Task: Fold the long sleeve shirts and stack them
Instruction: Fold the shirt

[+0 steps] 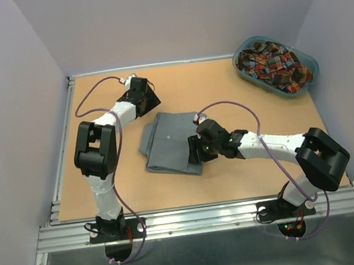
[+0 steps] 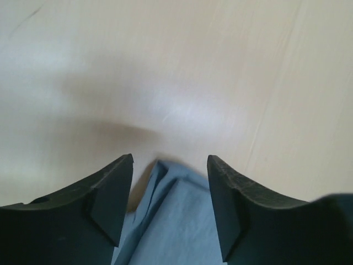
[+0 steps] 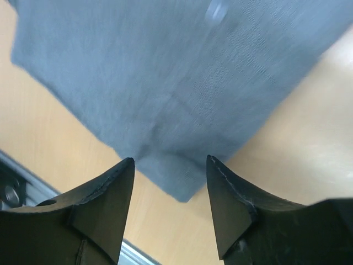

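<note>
The grey long sleeve shirt [image 1: 167,140] lies folded into a rectangle in the middle of the table. My left gripper [image 1: 150,99] hovers at its far corner, open. In the left wrist view that corner of the grey shirt [image 2: 171,221] lies between the spread fingers of the left gripper [image 2: 170,160], not pinched. My right gripper [image 1: 194,151] is at the shirt's near right corner, also open. In the right wrist view a corner of the grey shirt [image 3: 165,83] points toward the gap of the right gripper [image 3: 170,161]. The plaid long sleeve shirt [image 1: 272,64] sits crumpled in the basket.
The teal oval basket [image 1: 314,62] stands at the far right corner of the table. A metal rail [image 1: 200,217] runs along the near edge, and a stretch of it shows in the right wrist view. Grey walls close in the table on three sides.
</note>
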You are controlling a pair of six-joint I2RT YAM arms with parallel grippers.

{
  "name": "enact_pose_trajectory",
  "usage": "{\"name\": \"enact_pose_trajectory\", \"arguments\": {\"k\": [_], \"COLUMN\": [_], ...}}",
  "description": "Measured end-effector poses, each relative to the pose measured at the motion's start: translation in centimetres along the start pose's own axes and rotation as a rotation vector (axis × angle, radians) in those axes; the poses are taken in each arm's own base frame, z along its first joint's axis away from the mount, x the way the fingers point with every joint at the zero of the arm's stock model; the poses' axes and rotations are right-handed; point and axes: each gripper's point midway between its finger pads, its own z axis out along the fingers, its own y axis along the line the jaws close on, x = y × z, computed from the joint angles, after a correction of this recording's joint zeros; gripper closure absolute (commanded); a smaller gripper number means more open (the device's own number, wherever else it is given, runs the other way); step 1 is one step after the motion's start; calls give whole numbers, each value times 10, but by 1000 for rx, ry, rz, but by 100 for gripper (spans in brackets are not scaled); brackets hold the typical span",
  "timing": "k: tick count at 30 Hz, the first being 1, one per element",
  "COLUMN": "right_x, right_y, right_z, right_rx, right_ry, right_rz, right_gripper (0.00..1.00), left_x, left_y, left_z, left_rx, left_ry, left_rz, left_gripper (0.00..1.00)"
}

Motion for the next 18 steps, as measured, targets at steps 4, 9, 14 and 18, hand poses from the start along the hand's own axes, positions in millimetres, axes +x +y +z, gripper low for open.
{"name": "enact_pose_trajectory", "arguments": {"k": [4,9,14,18], "right_x": [-48,-119,-151,-145], "right_y": [-13,-35,-44,-49], "right_z": [-15,-27,-12,10], "right_rx": [44,85,94,83], "right_ry": [-107,-234,-241,-177], "right_rz": [4,-1,-56,-109], "right_gripper": [41,43,45,45], "left_x": [1,7,81,152], "left_y": [17,11,41,104], "left_z": [-64,-149,-165,-156], "left_rx": [0,83,58,-96], "left_ry": [-34,-122,-22,116], "left_rz": [-48,-122,-155,-197], "left_gripper": [27,26,27,27]}}
